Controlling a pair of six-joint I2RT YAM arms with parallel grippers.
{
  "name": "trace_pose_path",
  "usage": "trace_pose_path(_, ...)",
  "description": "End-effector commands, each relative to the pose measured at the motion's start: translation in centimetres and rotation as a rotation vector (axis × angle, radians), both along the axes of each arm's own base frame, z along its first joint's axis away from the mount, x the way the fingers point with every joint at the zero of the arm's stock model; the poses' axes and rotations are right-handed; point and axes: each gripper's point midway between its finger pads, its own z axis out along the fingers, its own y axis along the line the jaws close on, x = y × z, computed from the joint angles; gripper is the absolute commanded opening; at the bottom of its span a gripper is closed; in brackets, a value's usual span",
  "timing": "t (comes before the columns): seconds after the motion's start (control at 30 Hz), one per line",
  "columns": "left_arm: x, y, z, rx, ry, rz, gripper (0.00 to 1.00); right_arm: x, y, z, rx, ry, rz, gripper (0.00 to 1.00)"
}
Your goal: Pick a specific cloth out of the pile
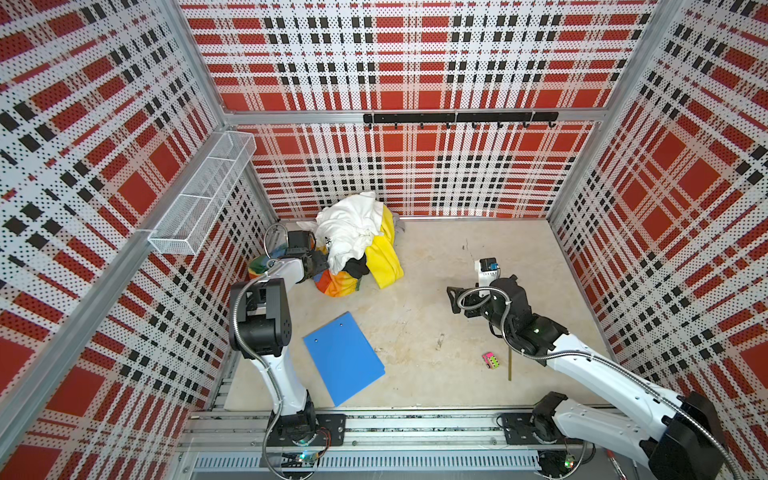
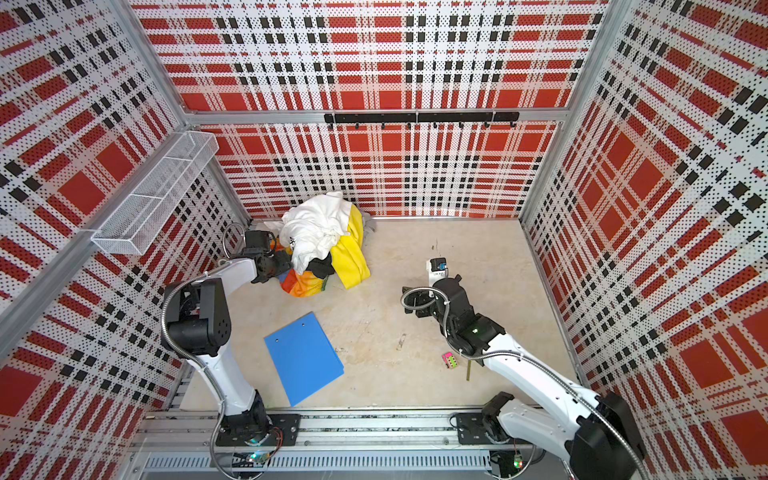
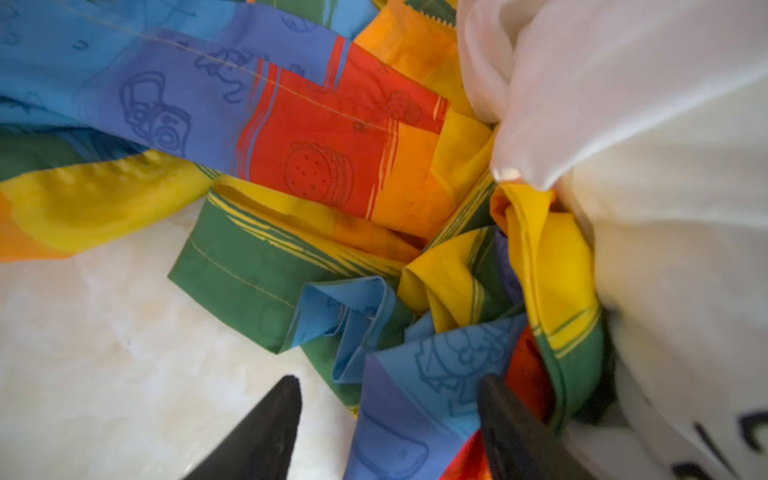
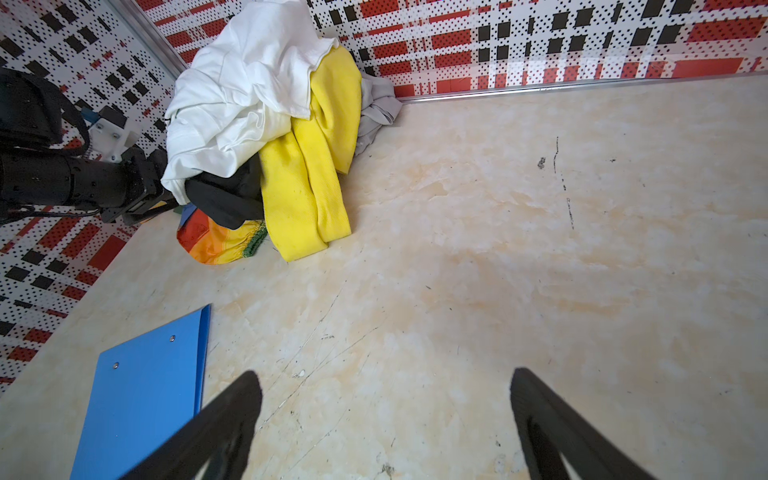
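Observation:
The cloth point(image 1: 337, 286) point(image 2: 302, 287), a shiny sheet with rainbow stripes, lies at the bottom of the pile point(image 1: 347, 226) point(image 2: 312, 224) in the far left corner. A white shirt, a yellow garment and something black lie on top of it. My left gripper point(image 1: 318, 266) point(image 2: 281, 266) reaches into the pile's left side. In the left wrist view the cloth point(image 3: 316, 145) fills part of the frame. There my left gripper point(image 3: 390, 380) stands open, with a blue fold between its jaws and one finger against the fabric. My right gripper point(image 4: 386, 376) point(image 1: 457, 301) is open over bare table, away from the pile point(image 4: 249, 95).
A blue folder point(image 1: 343, 359) point(image 4: 145, 395) lies on the table in front of the pile. A small pink and green object point(image 1: 490, 360) and a thin stick point(image 1: 510, 365) lie near the right arm. A wire basket point(image 1: 203, 195) hangs on the left wall and a hook rail point(image 1: 457, 117) on the back wall.

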Motion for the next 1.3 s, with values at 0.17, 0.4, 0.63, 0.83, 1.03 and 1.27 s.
trace_pose_path(0.17,1.7,1.2,-0.2,0.005,-0.02,-0.001,0.68,0.3,0.2,1.3,0.029,-0.039,-0.007,1.0)
trace_pose_path(0.4,2.7,1.1,-1.5,-0.003,0.004,-0.013,0.71,0.4,0.2,1.3,0.028,-0.037,-0.008,1.0)
trace_pose_path(0.63,2.9,0.6,-2.8,-0.01,0.033,-0.026,0.63,0.4,0.1,1.1,0.026,-0.034,-0.012,1.0)
trace_pose_path(0.83,2.7,0.5,-3.1,-0.013,0.043,-0.027,0.29,0.3,0.1,1.2,0.023,-0.035,-0.013,1.0)
trace_pose_path(1.03,2.2,0.6,-1.8,-0.027,0.018,-0.021,0.06,0.3,0.1,1.4,0.021,-0.036,-0.011,1.0)
trace_pose_path(1.27,1.2,1.1,3.3,-0.03,-0.076,-0.006,0.0,0.1,0.0,1.6,0.026,-0.04,-0.009,1.0)
